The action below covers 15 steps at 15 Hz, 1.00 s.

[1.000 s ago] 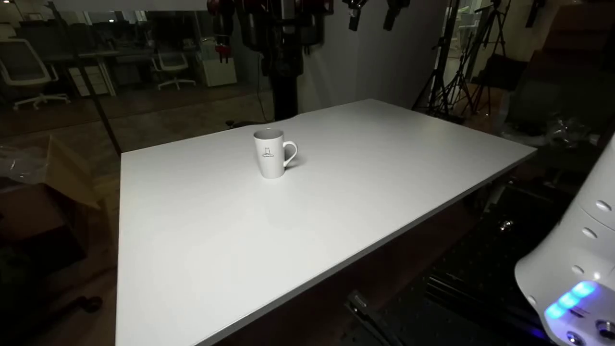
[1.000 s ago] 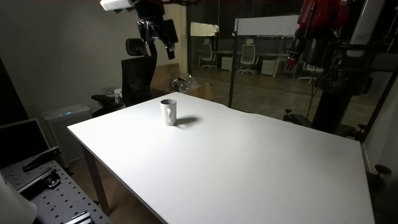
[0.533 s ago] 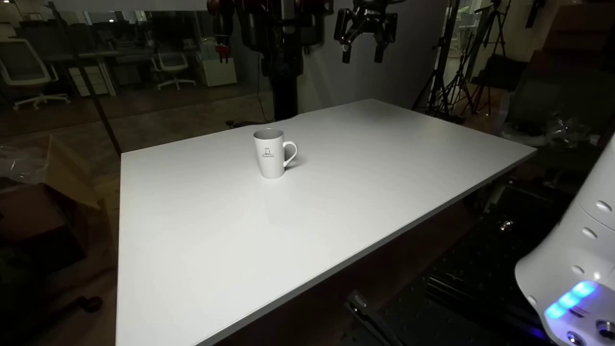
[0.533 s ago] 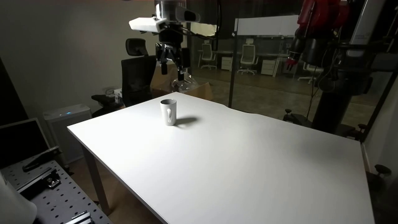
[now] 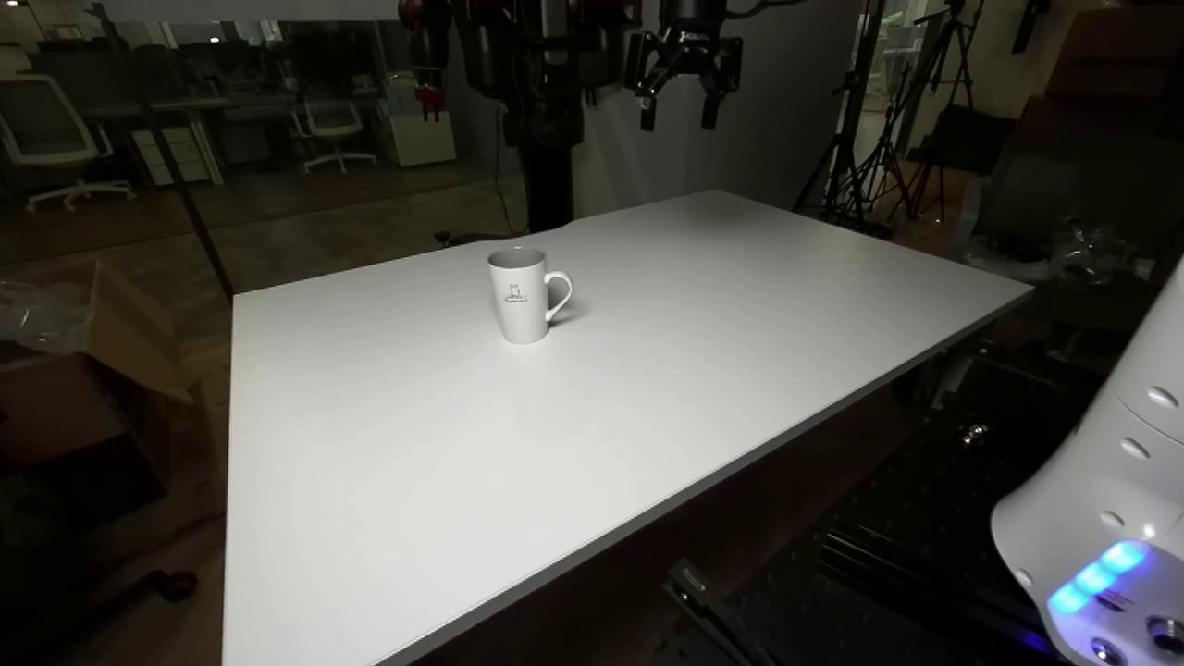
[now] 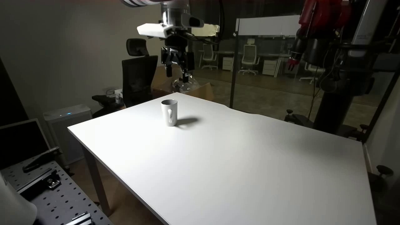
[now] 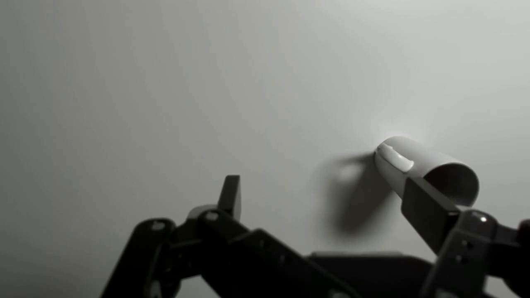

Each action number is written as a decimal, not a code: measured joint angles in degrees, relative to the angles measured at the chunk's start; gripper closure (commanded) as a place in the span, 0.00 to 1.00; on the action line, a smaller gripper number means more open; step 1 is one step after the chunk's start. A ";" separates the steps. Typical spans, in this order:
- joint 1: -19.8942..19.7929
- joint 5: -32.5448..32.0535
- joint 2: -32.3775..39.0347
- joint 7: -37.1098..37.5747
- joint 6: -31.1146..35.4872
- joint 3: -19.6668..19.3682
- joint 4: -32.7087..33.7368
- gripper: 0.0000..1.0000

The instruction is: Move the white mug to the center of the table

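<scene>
The white mug (image 5: 521, 310) stands upright on the white table (image 5: 601, 435), and its loop handle shows in both exterior views (image 6: 167, 116). The table (image 6: 250, 162) carries only the mug. My gripper (image 5: 678, 117) hangs in the air, fingers down, well above the table and apart from the mug; it also shows in an exterior view (image 6: 177, 75). In the wrist view the gripper (image 7: 322, 184) has its fingers wide apart with nothing between them. The mug (image 7: 430, 153) is at the right there, its rim partly hidden behind the right finger.
A dark robot with red parts (image 6: 325, 18) stands behind the table. A black office chair (image 6: 137, 78) and an open cardboard box (image 6: 200, 92) are past a table corner. A perforated metal platform (image 6: 59, 200) lies beside the table, near my arm's white base (image 5: 1082, 527).
My gripper has come down and moved sideways, leftward in one exterior view and rightward in another, slower in the last half second. Its fingers stay apart. The mug has not moved.
</scene>
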 measured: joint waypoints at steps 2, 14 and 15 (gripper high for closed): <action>0.51 0.19 5.73 0.52 0.14 1.01 5.24 0.00; 6.09 -1.51 35.82 3.14 -11.07 5.24 34.70 0.00; 6.00 -1.53 35.81 3.14 -11.22 5.18 34.91 0.00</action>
